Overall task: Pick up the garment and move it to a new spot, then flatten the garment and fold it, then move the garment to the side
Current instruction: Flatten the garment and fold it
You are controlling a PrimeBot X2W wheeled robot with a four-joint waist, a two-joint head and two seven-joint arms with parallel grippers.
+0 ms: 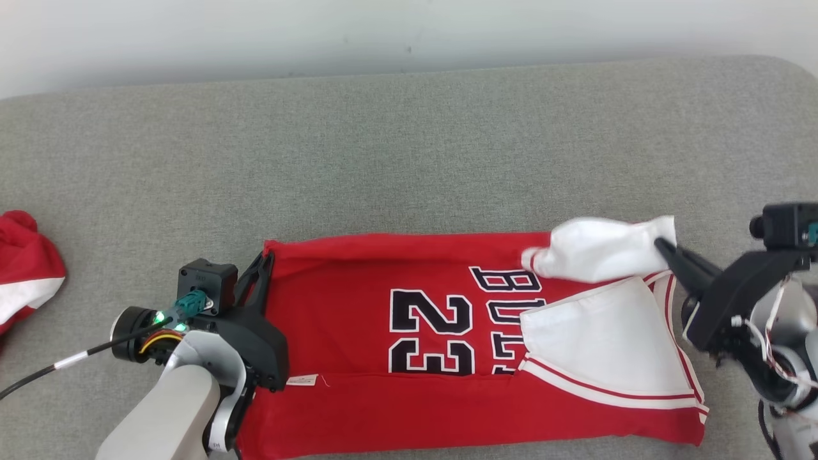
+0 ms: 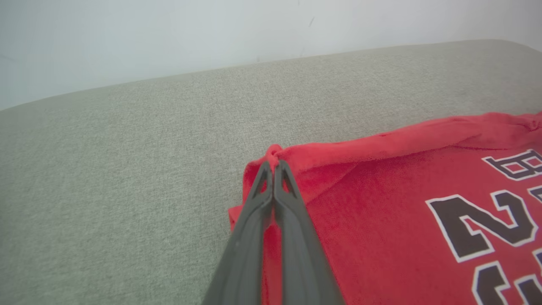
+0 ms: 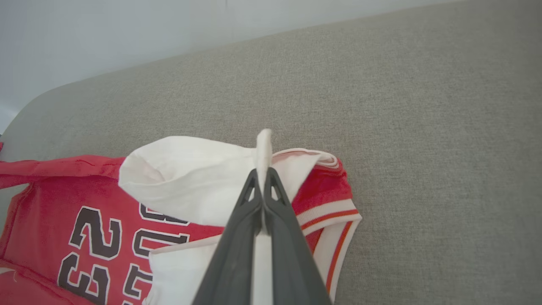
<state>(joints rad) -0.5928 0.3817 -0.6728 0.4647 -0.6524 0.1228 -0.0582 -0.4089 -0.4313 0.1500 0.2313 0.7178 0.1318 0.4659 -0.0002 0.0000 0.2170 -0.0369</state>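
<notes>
Head view shows the red jersey (image 1: 358,332) part-folded, left hand (image 1: 267,259) and right hand (image 1: 661,244) clamped on corners.

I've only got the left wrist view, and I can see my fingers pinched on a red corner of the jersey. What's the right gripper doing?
Observer: The right gripper is shut on a white flap at the other end of the jersey, on the same far edge.
Operator: Is the jersey lying flat?
Observer: Not fully. The white flap is raised and bunched, and it covers part of the lettering.
Operator: What about the near edge?
Observer: A strip along the near side is folded over the body, up to the bottom of the 23.
Operator: Anything else nearby?
Observer: A second red and white garment lies at the left edge of the head view, apart from the jersey.
</notes>
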